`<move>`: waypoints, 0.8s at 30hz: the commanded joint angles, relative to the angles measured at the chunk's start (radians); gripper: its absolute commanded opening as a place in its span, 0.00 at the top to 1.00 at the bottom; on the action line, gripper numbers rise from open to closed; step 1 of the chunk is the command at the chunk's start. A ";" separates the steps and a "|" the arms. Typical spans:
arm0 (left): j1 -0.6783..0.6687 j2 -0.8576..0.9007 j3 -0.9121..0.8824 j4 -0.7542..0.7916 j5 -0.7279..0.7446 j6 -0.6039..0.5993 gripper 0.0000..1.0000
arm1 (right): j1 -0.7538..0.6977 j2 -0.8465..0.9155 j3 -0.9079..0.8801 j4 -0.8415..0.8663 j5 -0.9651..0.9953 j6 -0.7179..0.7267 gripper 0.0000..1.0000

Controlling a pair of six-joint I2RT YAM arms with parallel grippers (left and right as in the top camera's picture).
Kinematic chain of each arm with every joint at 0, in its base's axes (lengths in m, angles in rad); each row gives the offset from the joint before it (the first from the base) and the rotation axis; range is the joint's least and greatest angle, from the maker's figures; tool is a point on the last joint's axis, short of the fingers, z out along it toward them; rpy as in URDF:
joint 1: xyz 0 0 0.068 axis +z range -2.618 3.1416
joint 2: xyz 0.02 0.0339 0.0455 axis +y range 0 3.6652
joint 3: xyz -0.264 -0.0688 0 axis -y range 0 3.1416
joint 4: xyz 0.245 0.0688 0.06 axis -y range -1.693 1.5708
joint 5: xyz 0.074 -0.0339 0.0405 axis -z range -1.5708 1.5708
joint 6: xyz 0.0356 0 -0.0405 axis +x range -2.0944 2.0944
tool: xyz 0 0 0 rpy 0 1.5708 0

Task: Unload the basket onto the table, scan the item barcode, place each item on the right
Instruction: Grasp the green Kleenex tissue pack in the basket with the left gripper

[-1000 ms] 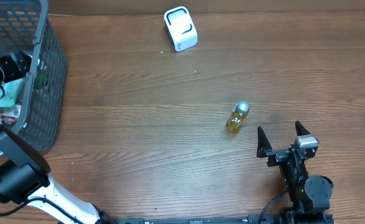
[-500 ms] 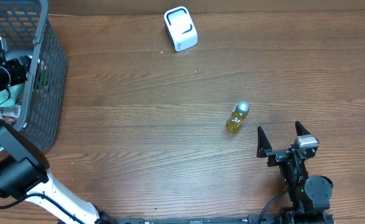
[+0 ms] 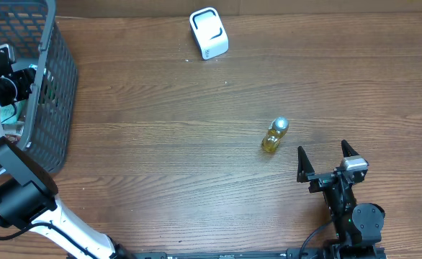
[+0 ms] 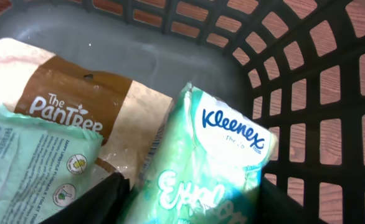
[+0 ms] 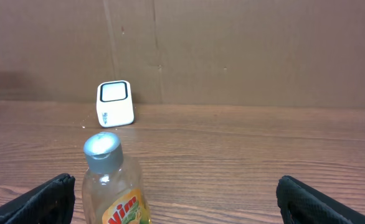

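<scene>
Kleenex pack (image 4: 207, 168), in the basket (image 4: 294, 93) at overhead's upper left, now sits between the left gripper's (image 4: 195, 202) narrowing jaws, clamped or not I cannot tell, so lifting toward the scanner (image 3: 209, 33) looks near; the right gripper (image 3: 328, 160) gapes wide.

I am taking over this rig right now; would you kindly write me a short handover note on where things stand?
Left gripper: down inside the basket, jaws on either side of the Kleenex pack. Whether they press on it cannot be told.
Right gripper: open and empty, low at the near edge of the table, just to the right of the Vim bottle.
Scanner: stands at the far side of the table.
Done: the pack is lined up for a grasp, not yet lifted.
Left: grip the pack, lift it out of the basket and show its barcode to the scanner.
</scene>
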State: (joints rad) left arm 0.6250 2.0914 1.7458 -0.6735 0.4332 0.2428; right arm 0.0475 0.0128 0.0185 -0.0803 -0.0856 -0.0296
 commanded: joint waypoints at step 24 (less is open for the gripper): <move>0.004 -0.117 0.038 -0.102 -0.008 -0.011 0.17 | -0.003 -0.009 -0.011 0.003 0.010 -0.004 0.00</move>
State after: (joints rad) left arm 0.6254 2.0567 1.7477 -0.7757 0.4297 0.2401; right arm 0.0471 0.0128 0.0185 -0.0803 -0.0853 -0.0292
